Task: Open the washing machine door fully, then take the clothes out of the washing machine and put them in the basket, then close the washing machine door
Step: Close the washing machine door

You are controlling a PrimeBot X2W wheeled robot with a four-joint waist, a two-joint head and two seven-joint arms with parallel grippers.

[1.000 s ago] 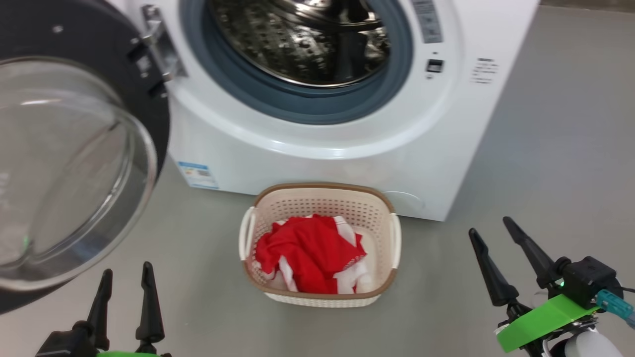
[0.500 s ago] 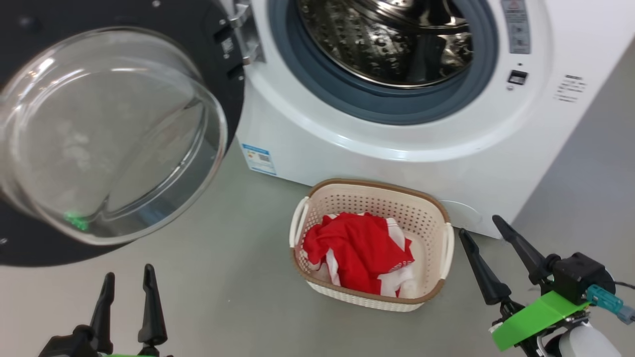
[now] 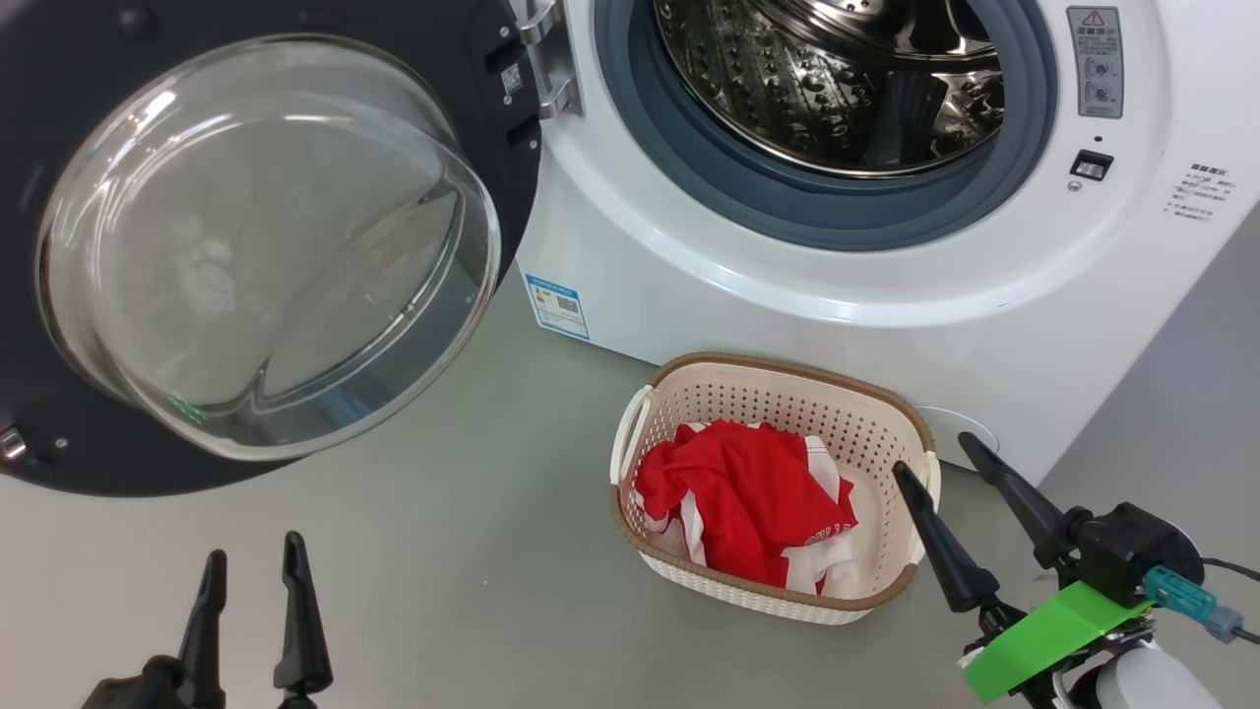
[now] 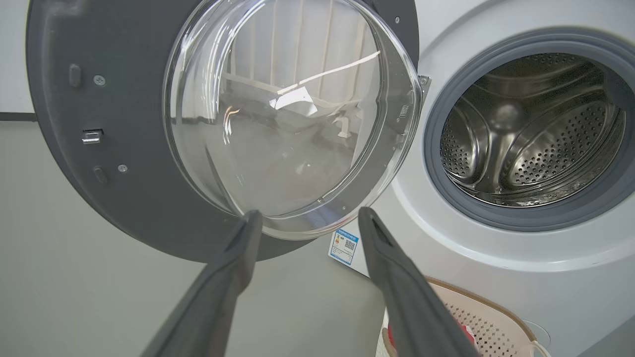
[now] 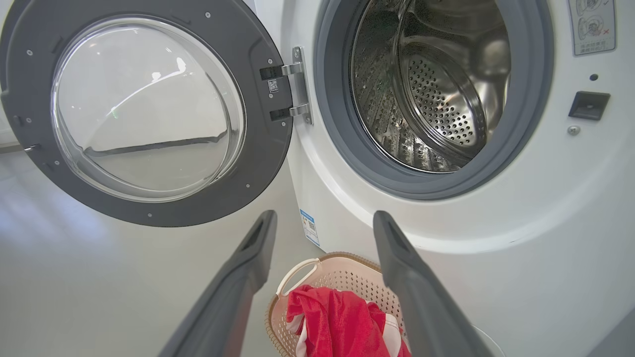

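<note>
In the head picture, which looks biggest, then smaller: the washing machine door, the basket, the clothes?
1. washing machine door, though it hangs nearer the camera.
2. basket.
3. clothes, lying inside the basket.

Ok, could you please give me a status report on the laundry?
Left end effector open, empty; right end effector open, empty. Clothes in basket. Washing machine door wide open, not yet closed. Nothing touching the door.
</note>
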